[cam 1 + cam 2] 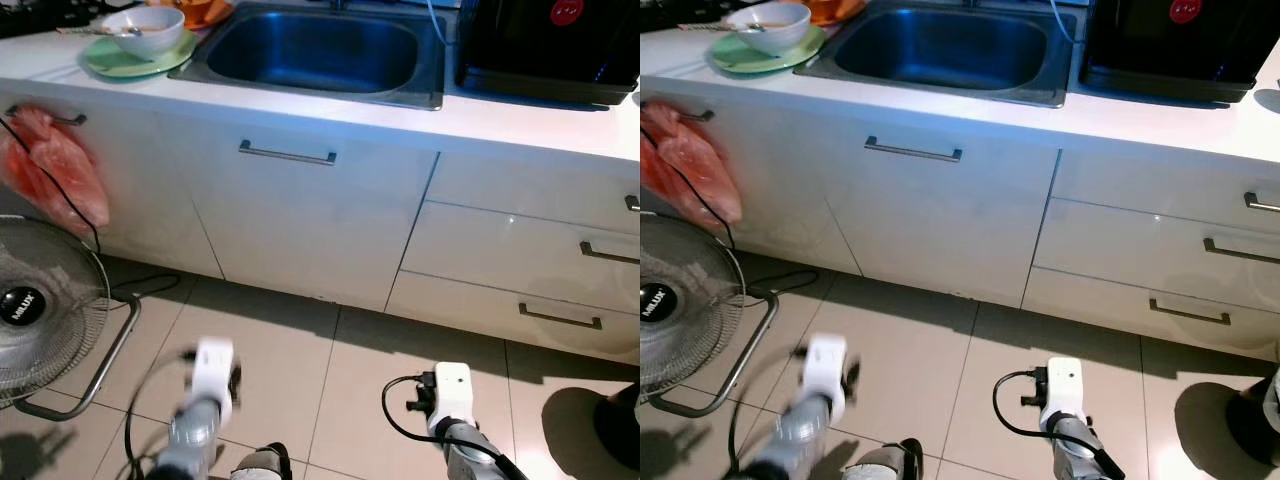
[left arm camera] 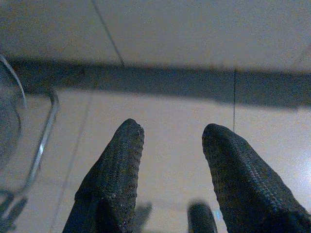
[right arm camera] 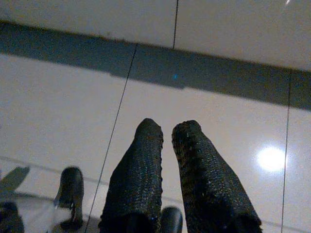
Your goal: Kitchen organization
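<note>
- The left gripper (image 2: 170, 145) hangs low over the glossy beige floor tiles (image 1: 300, 350), its knurled black jaws spread wide and holding nothing.
- The right gripper (image 3: 167, 141) hangs over the same tiles with its jaws nearly together, a thin gap between the tips, empty.
- Off to the outer side of the left jaws stands a wire-grille floor fan on a bent metal tube foot (image 1: 40, 310), cut off by the picture's edge.
- Well ahead of both jaws rise white cabinet fronts with slim metal bar handles (image 1: 288, 154); a crumpled red plastic bag (image 1: 55, 165) hangs from one.
- Above them on the white table (image 1: 500, 120) sit a stainless steel sink (image 1: 315, 50), a white bowl (image 1: 145, 28) on a pale green plate (image 1: 110, 62), and a black appliance (image 1: 550, 45), partly cropped.
</note>
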Motion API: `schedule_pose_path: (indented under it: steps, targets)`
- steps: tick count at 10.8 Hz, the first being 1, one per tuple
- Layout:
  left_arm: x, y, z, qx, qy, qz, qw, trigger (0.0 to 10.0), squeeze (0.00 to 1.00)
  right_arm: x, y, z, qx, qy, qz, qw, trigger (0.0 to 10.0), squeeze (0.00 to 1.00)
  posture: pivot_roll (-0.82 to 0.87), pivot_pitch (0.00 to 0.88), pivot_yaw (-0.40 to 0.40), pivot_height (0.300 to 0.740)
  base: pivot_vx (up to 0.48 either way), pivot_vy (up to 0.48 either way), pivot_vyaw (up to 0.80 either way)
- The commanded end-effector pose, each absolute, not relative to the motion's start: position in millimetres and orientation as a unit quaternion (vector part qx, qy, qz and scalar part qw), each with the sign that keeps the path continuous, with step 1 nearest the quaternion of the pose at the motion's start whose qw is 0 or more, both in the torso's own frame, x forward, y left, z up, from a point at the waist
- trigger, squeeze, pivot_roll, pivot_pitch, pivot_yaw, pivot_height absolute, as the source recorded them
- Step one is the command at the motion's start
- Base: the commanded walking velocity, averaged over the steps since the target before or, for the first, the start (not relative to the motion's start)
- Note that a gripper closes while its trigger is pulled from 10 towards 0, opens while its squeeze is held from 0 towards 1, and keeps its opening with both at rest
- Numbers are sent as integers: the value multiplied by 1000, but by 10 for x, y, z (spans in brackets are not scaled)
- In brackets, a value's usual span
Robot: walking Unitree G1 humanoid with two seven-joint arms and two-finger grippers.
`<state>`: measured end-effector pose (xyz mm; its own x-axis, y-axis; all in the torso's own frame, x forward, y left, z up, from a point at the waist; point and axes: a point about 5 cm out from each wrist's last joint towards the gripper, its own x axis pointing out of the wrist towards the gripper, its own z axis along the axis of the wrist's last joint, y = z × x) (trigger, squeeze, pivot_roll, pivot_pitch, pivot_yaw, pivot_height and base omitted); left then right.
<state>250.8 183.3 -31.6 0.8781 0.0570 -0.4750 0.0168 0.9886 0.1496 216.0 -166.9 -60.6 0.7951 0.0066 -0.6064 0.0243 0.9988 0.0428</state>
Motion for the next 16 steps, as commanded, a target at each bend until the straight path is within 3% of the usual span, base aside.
schedule_pose_path:
  steps: [1,3,4,5,7,11,16]
  targets:
    - [2576,1868,-238,71,221,23,972,10000,0,2165,-1674,-584,28,302,-6,953,10000,0,124,129,25,740,0,0,0]
    - [2857,1824,76,65,134,26,989,10000,0,2213,-1674,-492,27,246,3,969,10000,0,126,133,22,740,0,0,0]
    - [2984,1781,255,58,87,23,994,10000,0,3036,-1790,262,23,93,4,995,10000,0,120,136,21,740,0,0,0]
    - [3097,1745,466,46,32,25,998,10000,0,3246,-1801,625,19,9,4,1000,10000,0,117,140,21,740,0,0,0]
    - [3177,1662,729,46,-49,13,998,10000,0,3352,-1759,1020,22,-91,0,996,10000,0,116,145,19,740,0,0,0]
    - [3304,1589,1494,38,-181,17,983,10000,0,3367,-1702,1508,22,-181,4,983,10000,0,112,145,27,740,0,0,0]
    - [3243,1472,2044,18,-245,-1,969,10000,0,3279,-1604,1805,34,-215,15,976,10000,0,118,133,27,740,0,0,0]
